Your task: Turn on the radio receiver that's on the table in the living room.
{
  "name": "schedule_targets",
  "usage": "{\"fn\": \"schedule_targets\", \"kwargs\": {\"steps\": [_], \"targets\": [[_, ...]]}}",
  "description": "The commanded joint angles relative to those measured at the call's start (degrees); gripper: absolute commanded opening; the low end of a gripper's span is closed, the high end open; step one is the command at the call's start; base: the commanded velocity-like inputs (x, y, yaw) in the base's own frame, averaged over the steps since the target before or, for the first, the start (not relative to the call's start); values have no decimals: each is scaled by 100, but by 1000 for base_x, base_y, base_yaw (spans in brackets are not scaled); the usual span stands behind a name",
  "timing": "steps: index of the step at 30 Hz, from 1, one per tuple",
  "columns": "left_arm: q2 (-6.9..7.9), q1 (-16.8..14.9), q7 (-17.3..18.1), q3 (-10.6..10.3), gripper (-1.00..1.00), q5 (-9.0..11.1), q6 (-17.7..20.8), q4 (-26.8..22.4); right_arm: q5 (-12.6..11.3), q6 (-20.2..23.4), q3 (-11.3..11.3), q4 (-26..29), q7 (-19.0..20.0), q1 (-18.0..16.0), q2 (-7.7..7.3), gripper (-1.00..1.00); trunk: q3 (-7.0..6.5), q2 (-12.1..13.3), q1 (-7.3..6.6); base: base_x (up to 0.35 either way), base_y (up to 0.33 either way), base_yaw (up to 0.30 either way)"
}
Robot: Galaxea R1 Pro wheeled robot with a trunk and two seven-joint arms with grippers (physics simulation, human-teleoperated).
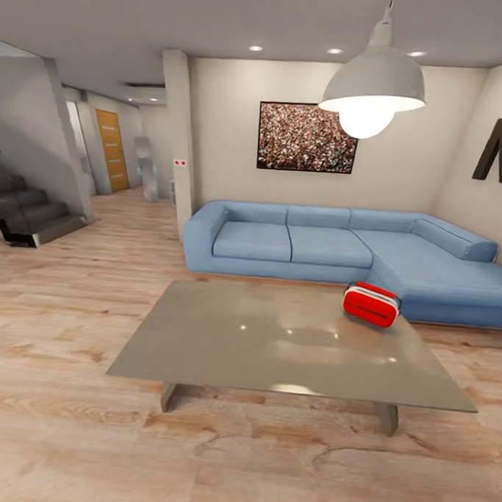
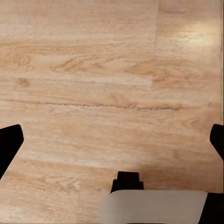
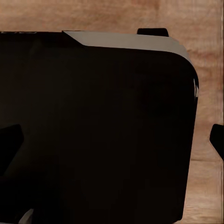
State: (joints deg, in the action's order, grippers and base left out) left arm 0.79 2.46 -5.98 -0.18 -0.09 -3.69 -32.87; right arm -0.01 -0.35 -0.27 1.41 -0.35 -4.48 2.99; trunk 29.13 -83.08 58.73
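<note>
The radio receiver (image 1: 371,304), a small red box with white sides, lies on the far right part of the table (image 1: 261,347), a low one with a glossy grey-beige top. It sits close to the blue sectional sofa (image 1: 339,248). In the left wrist view my left gripper (image 2: 112,144) is open, its dark fingertips (image 2: 10,142) wide apart over bare wood floor. My right gripper (image 3: 112,144) is also open, above a black part of my own body (image 3: 102,121). Nothing is between either pair of fingers.
Light wood floor (image 1: 65,432) lies between me and the table. A white pendant lamp (image 1: 374,84) hangs over the table's right side. A framed crowd photo (image 1: 307,137) hangs behind the sofa. Stairs (image 1: 25,213) and a hallway with a wooden door (image 1: 111,150) are at the left.
</note>
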Motion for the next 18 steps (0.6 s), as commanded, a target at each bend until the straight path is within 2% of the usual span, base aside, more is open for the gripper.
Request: {"fn": "schedule_targets", "kwargs": {"steps": [1, 7, 9, 13, 14, 18], "targets": [[0, 0, 0, 0, 100, 0, 0, 0, 0, 0, -1, 0, 0, 0, 0, 100, 0, 0, 0, 190, -293, -4], [0, 0, -7, 24, 100, 6, -6, 0, 5, -7, 11, 54, -7, 0, -45, 100, 0, 0, 0, 189, -265, -1], [0, 0, -8, 121, 100, 13, -18, 0, 8, -8, 12, 282, -8, 0, -182, 100, 0, 0, 0, 110, -130, 0], [-6, 0, -1, 390, 100, 17, -228, 15, 8, -10, 11, 825, -7, 0, -606, 100, 0, 0, 0, 25, -29, -1], [-7, 0, -1, 408, 100, 17, -251, 19, -2, -13, 1, 857, -4, 0, -666, 100, 0, 0, 0, 6, -7, -22], [-7, 0, -1, 431, 100, 18, -280, 24, -12, -13, -12, 913, 2, 0, -745, 100, 0, 0, 0, 3, -3, -17]]}}
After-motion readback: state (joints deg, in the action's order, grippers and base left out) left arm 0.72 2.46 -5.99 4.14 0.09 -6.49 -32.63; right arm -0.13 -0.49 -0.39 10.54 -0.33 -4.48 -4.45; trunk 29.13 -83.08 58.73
